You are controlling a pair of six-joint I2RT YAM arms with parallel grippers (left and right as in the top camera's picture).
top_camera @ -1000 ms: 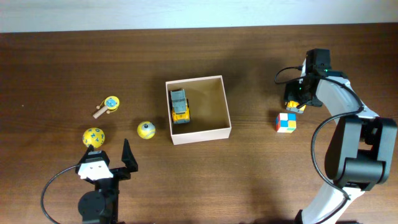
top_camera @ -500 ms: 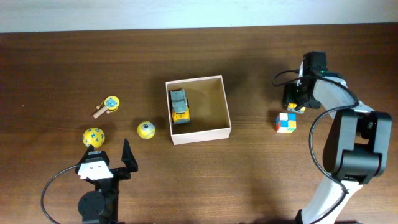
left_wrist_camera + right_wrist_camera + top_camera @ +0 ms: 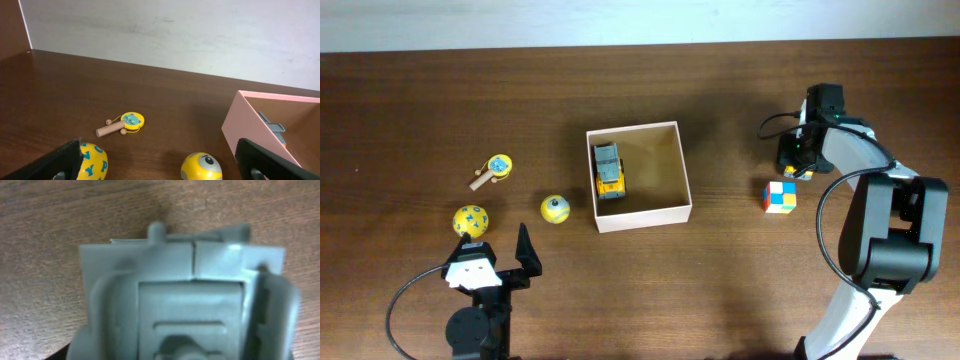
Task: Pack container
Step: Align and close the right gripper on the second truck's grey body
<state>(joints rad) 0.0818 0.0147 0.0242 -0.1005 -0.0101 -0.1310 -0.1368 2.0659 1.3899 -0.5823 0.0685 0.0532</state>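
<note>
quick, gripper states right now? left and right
left gripper: open, holding nothing.
right gripper: partly open; it sits close over a grey toy, and its fingers do not show clearly.

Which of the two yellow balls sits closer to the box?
The smaller ball with an eye, just left of the container; the blue-patterned ball lies farther left.

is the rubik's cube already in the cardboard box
No, the rubik's cube sits outside the cardboard box, which holds only a toy truck.
</note>
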